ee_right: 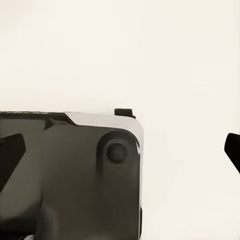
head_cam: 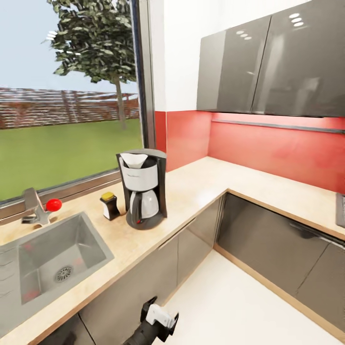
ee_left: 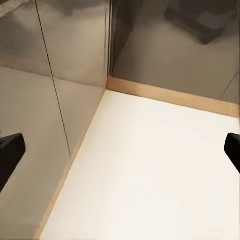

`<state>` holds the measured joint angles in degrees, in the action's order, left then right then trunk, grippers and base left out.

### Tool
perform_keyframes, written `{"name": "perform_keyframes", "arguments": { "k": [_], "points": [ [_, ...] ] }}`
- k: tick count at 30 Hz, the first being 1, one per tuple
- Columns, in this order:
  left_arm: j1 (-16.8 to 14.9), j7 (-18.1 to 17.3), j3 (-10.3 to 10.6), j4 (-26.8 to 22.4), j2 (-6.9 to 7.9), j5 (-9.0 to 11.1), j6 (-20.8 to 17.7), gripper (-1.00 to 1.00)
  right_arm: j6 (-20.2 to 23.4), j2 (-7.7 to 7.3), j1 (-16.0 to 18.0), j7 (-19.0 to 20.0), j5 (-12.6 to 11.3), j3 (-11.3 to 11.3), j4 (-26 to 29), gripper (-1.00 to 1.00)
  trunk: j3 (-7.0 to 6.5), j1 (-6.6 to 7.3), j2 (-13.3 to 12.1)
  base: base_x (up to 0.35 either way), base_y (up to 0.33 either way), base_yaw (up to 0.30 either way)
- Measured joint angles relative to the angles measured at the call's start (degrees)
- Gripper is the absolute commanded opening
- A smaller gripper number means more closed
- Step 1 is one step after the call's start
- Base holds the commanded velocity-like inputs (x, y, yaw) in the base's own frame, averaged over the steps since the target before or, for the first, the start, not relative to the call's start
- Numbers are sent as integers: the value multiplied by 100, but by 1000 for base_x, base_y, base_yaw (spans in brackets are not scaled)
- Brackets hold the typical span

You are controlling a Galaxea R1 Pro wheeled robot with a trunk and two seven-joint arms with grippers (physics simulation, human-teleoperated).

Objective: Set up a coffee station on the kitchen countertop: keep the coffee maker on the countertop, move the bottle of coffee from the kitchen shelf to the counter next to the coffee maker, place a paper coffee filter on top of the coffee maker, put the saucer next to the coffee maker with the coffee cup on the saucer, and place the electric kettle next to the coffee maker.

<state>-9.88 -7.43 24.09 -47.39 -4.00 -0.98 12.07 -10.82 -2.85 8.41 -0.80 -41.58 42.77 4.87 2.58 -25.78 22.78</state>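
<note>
The black and silver coffee maker (head_cam: 143, 189) stands on the beige countertop (head_cam: 206, 179) near the window. A white paper coffee filter (head_cam: 134, 159) sits in its top. Just left of it is a small dark bottle of coffee (head_cam: 109, 205) with a yellow lid. The end of my left arm (head_cam: 159, 320) hangs low in front of the cabinets, below counter height. In the left wrist view my left gripper (ee_left: 120, 150) is open over the white floor by the cabinet corner. My right gripper (ee_right: 120, 150) is open too, above the floor and a dark part of the robot.
A steel sink (head_cam: 57, 261) with a faucet (head_cam: 34, 207) and a red knob (head_cam: 53, 204) lies left of the bottle. The counter turns a corner along the red backsplash, under grey wall cabinets (head_cam: 268, 62). A grey object (head_cam: 340, 209) sits at the far right edge.
</note>
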Motion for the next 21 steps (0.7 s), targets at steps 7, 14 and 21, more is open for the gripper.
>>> {"name": "perform_keyframes", "arguments": {
  "k": [7,14,21],
  "points": [
    [3,197,-38,1844,66,-9,-5,100,-5,6,0,0,28,13,0,100,1,0,0,-303,-2,-1],
    [1,903,-318,3791,203,26,-17,100,-5,29,0,3,44,25,1,100,1,4,1,-45,0,0],
    [235,955,-372,4846,355,25,-95,100,0,24,0,2,18,20,-5,100,1,4,2,-1,0,0]
  ]
}}
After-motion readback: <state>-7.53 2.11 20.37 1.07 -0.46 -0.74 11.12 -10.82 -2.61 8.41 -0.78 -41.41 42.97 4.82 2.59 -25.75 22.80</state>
